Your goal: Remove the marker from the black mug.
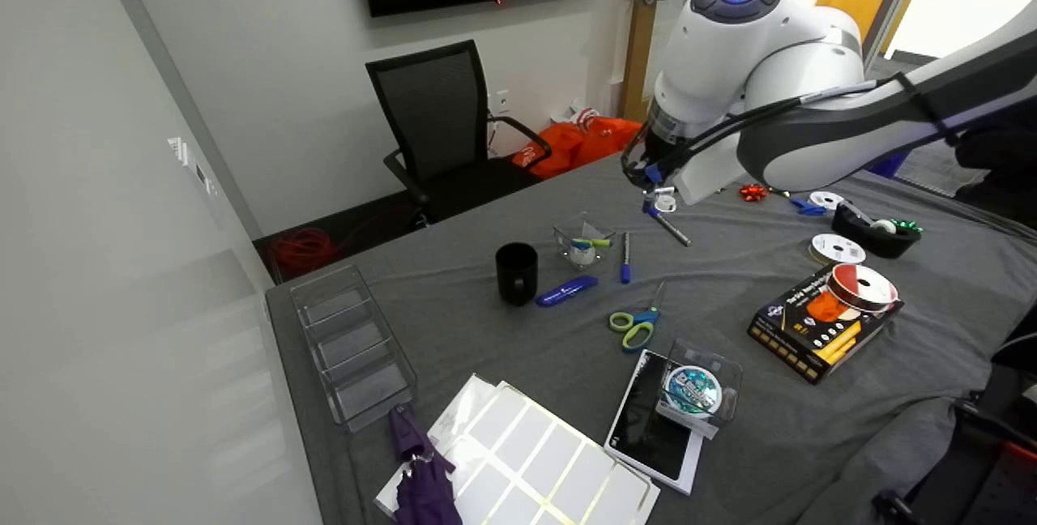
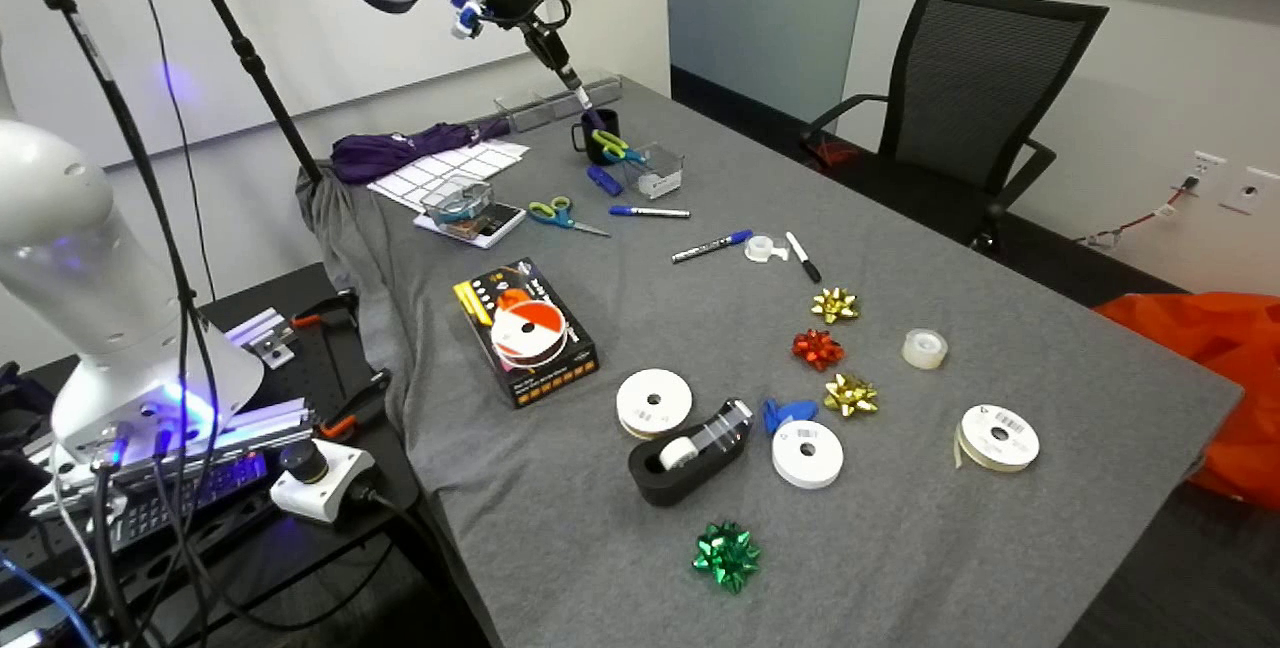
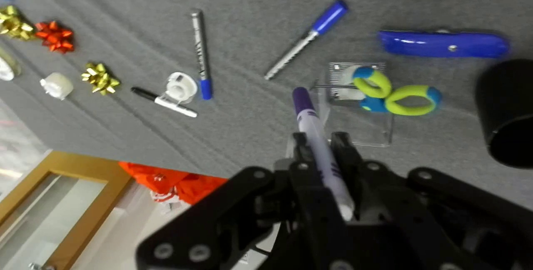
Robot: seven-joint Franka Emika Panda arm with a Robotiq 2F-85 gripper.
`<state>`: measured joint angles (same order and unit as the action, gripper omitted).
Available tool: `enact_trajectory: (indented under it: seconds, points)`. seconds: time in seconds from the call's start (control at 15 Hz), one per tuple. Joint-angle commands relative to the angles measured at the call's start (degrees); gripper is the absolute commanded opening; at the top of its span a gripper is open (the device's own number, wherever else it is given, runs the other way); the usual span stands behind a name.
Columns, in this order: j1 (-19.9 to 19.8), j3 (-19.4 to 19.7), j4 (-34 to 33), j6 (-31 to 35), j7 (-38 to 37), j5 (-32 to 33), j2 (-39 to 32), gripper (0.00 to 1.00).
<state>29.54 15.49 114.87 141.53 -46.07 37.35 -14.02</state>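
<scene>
The black mug (image 1: 517,275) stands upright on the grey cloth, its opening showing in the wrist view (image 3: 506,99). In an exterior view it also shows (image 2: 591,145), partly covered by the marker and scissors handles. My gripper (image 3: 320,138) is shut on a white marker with a purple cap (image 3: 310,122). The marker sits slanted between the fingers, cap pointing away from the palm. The gripper is to the side of the mug, above the table. In an exterior view the gripper (image 2: 572,78) and marker (image 2: 585,100) overlap the mug only in line of sight.
A clear box (image 1: 571,243) with green-blue scissors stands beside the mug, near a blue cutter (image 1: 567,291). Blue-capped markers (image 2: 650,213) lie around. A clear divided tray (image 1: 352,347), another scissors (image 1: 637,321), a black box (image 1: 814,326) and tape rolls lie on the table.
</scene>
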Motion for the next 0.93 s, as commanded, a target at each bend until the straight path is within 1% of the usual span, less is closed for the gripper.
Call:
enact_trajectory:
  seconds: [0.0, 0.2, 0.47, 0.53, 0.73, 0.87]
  points:
    - [-6.52, -4.71, 2.46, -3.12, -0.91, 13.30, 1.64, 0.05]
    - [-10.54, -7.16, 3.46, -4.43, -3.26, 24.07, 1.06, 0.05]
    - [-15.17, -9.99, 5.40, -2.86, -7.87, 35.45, 0.22, 0.05]
    - [-16.25, -10.67, 5.82, -1.70, -9.89, 38.02, -0.35, 0.05]
    - [-17.93, -12.26, 5.43, -2.09, -19.06, 48.65, -3.47, 0.05]
    - [-19.24, -13.28, 5.20, -2.34, -23.64, 54.82, -5.31, 0.05]
